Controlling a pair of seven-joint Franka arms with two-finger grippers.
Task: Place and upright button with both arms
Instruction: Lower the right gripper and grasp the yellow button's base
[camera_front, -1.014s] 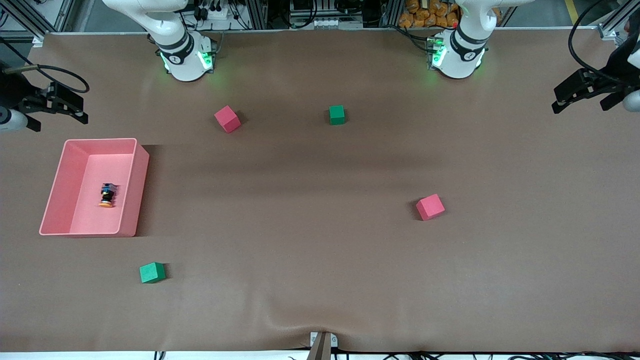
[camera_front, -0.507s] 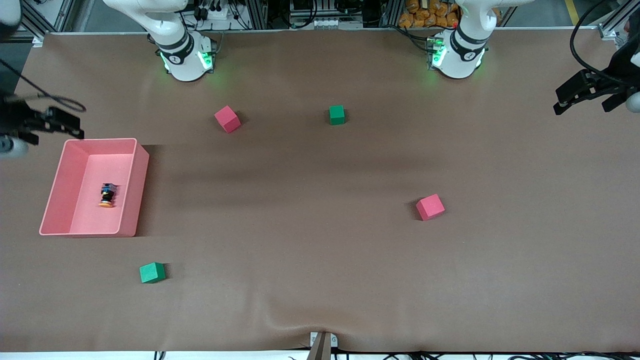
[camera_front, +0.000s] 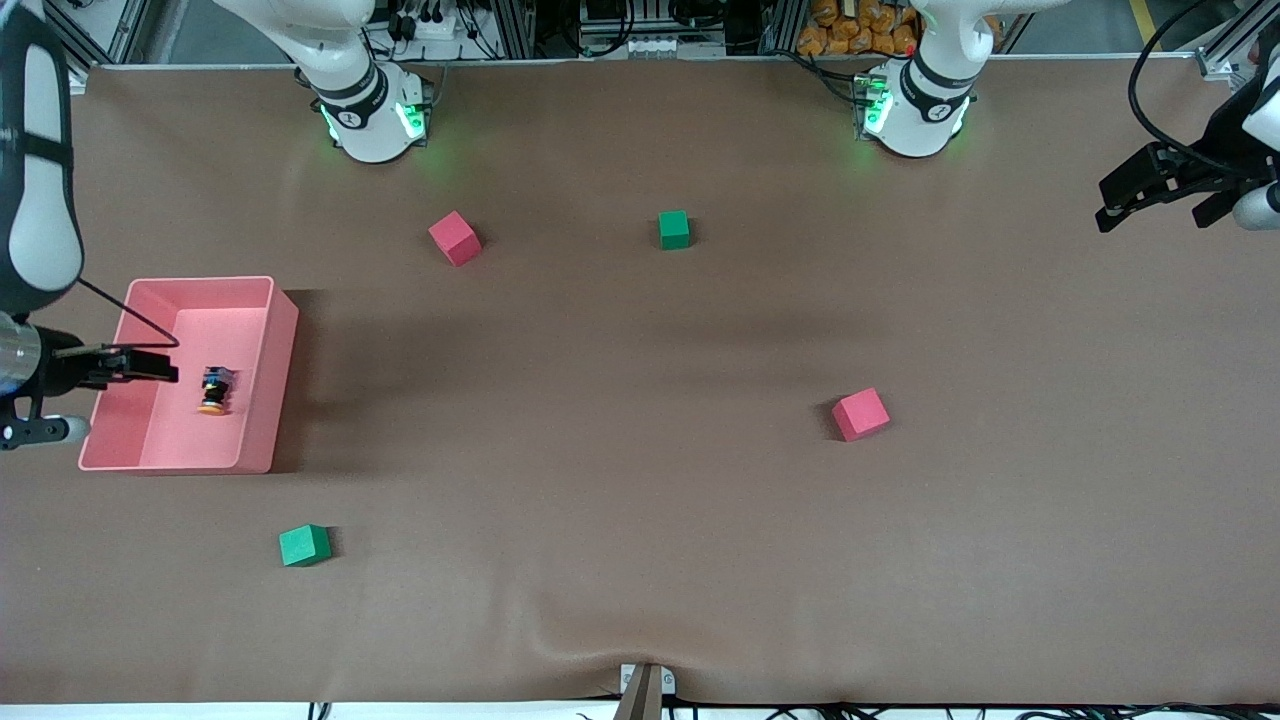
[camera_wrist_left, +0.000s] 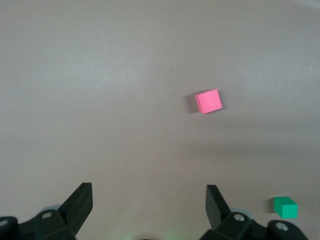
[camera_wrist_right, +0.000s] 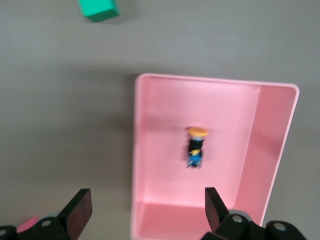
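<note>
Button: the button (camera_front: 213, 390) lies on its side in the pink box (camera_front: 262, 300), orange cap toward the front camera. The right wrist view shows it too (camera_wrist_right: 195, 147), a bit blurry.
Pink box: it sits at the right arm's end of the table (camera_front: 640, 500). Its one edge runs under the right gripper.
Right gripper: the right gripper (camera_front: 150, 365) hangs over the box, still high above the button, not touching it. Its fingers (camera_wrist_right: 80, 207) are spread wide and hold nothing. Most of the arm is cut off at the picture's edge.
Left gripper: the left gripper (camera_front: 1125, 200) hangs over the left arm's end of the table, well apart from the button. Its fingers (camera_wrist_left: 82, 200) are spread wide and hold nothing. It is partly cut off too.
Cubes near the bases: a red cube (camera_front: 455, 237) and a green cube (camera_front: 674, 229).
Cubes nearer the front camera: another red cube (camera_front: 860, 414), and another green cube (camera_front: 304, 545) near the box.
In the way: nothing covers the button.
</note>
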